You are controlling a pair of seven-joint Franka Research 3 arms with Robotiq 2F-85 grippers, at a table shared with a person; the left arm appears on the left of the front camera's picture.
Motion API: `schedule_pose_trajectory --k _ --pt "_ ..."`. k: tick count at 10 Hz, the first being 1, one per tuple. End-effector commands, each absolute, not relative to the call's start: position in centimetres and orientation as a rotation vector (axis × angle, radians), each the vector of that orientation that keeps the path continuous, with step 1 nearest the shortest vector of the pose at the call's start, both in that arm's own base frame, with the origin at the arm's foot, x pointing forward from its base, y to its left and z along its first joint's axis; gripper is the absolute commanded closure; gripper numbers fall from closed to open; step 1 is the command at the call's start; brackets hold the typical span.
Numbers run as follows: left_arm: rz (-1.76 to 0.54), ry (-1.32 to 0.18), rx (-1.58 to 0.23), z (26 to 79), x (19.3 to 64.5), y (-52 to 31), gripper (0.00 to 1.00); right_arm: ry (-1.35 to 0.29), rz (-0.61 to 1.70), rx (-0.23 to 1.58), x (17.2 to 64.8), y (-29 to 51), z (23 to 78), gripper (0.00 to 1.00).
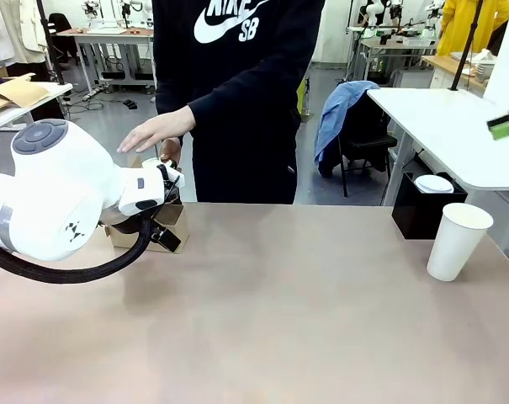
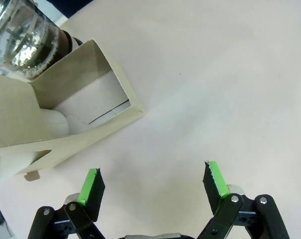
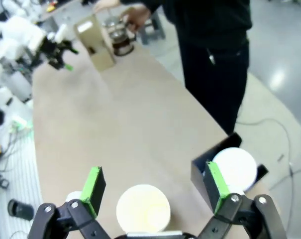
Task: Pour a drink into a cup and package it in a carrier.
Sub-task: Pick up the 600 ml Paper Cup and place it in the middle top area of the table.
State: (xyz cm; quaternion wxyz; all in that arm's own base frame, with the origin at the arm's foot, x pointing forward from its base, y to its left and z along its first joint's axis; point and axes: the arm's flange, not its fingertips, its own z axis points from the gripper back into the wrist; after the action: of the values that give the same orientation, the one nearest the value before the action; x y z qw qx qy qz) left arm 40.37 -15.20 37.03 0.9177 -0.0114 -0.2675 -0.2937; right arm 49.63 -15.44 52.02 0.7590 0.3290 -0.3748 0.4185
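Pincers of both arms were seen with their jaws spread wide and nothing held between them. The left pincer (image 2: 152, 177) was found low over the bench (image 2: 225, 84), its green pads (image 2: 93, 185) well apart and bare bench surface lying between them. The carrier (image 2: 85, 94) was seen just ahead of it and to one side, apart from the fingers, with one open slot turned toward the wrist camera. In the front view the carrier was placed at the far left of the bench, partly hidden behind the left arm's wrist. A clear glass jug (image 2: 22, 34) was seen just beyond the carrier, close against its far wall, and the dark drink (image 3: 123, 48) was made out in the jug's lower part. A person's hand (image 3: 133, 15) was seen at the top of the jug; whether it was gripped could not be told. The right pincer (image 3: 154, 181) was held high above the right end of the bench, well apart from everything. The cup (image 3: 143, 209) was seen directly below it from above, upright, its mouth open and uncovered. In the front view the cup was placed near the bench's right edge. A black box (image 3: 205, 172) with a white round top was seen just beyond the cup, near the bench's far right corner.
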Motion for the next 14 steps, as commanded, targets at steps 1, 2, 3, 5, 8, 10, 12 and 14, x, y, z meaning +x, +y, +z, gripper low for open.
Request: schedule_pose_trajectory --k 1,2,3,5,8,10,12,14 --pt "-0.605 -0.550 -0.024 37.0 40.4 -15.2 0.00 -0.942 0.947 0.793 48.4 -18.0 48.2 0.00" --pt "-0.605 -0.550 -0.024 37.0 40.4 -15.2 0.00 -0.987 0.915 0.831 47.0 -19.5 45.6 0.00" --pt "-0.605 -0.550 -0.024 37.0 40.4 -15.2 0.00 -1.029 0.901 0.853 45.8 -20.5 43.1 0.00" --pt "-0.605 -0.550 -0.024 37.0 40.4 -15.2 0.00 -1.129 0.911 0.893 42.9 -21.8 39.3 0.00" --pt "-0.605 -0.550 -0.024 37.0 40.4 -15.2 0.00 -1.212 0.926 0.914 41.3 -22.9 34.6 0.00" --pt "-0.605 -0.550 -0.024 37.0 40.4 -15.2 0.00 -1.247 0.909 0.943 41.2 -21.9 34.1 0.00" --pt "-0.605 -0.550 -0.024 37.0 40.4 -15.2 0.00 -1.169 0.919 0.914 40.7 -22.8 34.2 0.00" --pt "-0.605 -0.550 -0.024 37.0 40.4 -15.2 0.00 -1.182 0.918 0.929 40.9 -22.6 33.6 0.00"
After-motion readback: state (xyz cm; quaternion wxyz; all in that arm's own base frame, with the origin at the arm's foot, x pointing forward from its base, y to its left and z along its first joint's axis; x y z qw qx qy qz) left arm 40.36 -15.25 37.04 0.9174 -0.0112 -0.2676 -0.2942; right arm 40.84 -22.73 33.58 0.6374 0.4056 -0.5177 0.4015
